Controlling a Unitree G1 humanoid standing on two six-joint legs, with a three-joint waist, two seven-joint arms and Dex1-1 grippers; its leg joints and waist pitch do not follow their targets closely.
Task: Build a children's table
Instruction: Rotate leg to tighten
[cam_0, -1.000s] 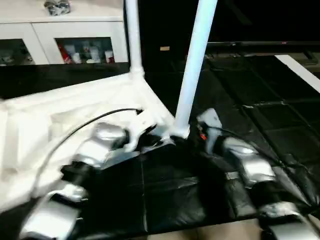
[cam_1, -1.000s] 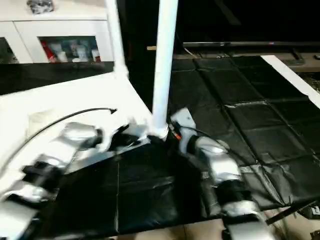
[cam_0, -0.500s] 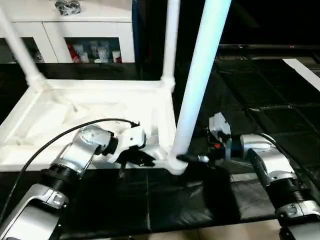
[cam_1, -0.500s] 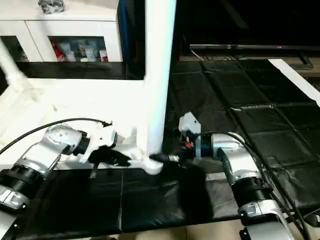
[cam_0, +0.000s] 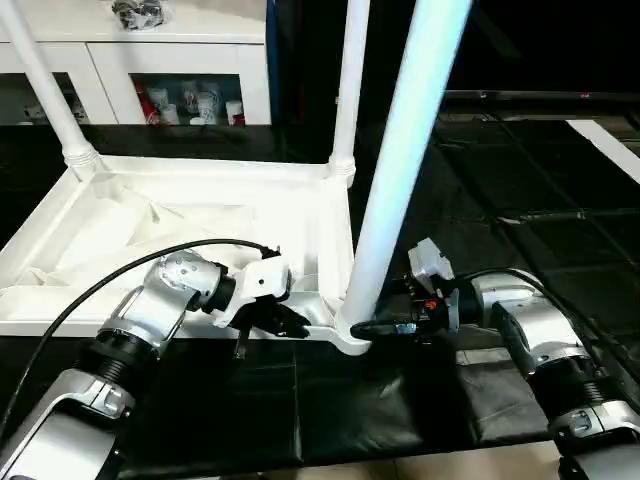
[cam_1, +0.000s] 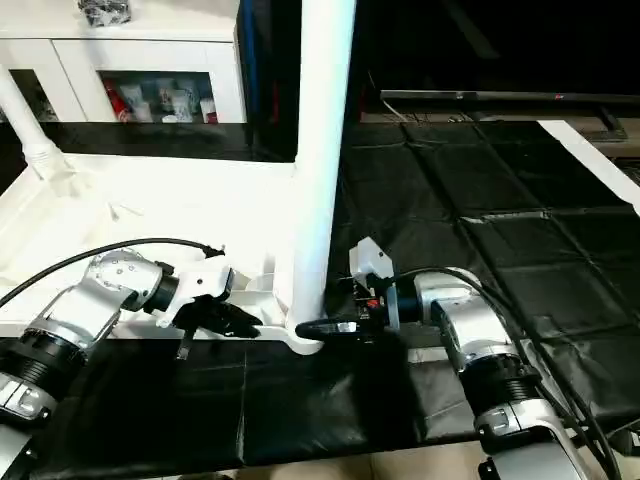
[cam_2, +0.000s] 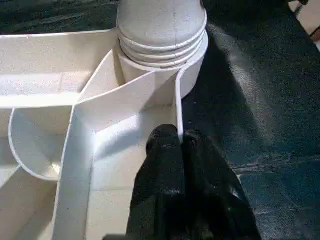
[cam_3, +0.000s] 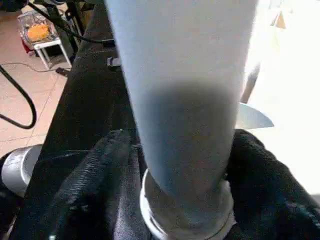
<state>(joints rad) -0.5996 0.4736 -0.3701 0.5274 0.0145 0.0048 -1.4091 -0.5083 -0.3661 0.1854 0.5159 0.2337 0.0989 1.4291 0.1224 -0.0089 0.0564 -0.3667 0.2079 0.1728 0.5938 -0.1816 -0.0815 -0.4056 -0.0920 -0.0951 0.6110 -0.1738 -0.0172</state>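
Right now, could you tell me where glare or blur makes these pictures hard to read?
Right eye view: the tabletop is blown out, its ribs washed away. Left eye view: softer light, ribs visible, near leg bluish. Right wrist view: the leg is close and blurred between the right gripper fingers. Left wrist view: sharp; the left gripper is shut on the rim.

Black quilted mat (cam_0: 540, 190) spread across the work table, creased and seamed into squares. At the back, a white cabinet (cam_0: 180, 45) with glass doors, small cups and red items behind the panes (too small to tell apart), and a dark bundle (cam_0: 140, 12) on top. Beyond the mat's right corner, a pale strip (cam_0: 605, 140). Tan tiled floor (cam_3: 22, 100) at the mat's edge, with black cables (cam_3: 20, 107) and a small white stool (cam_3: 42, 42).
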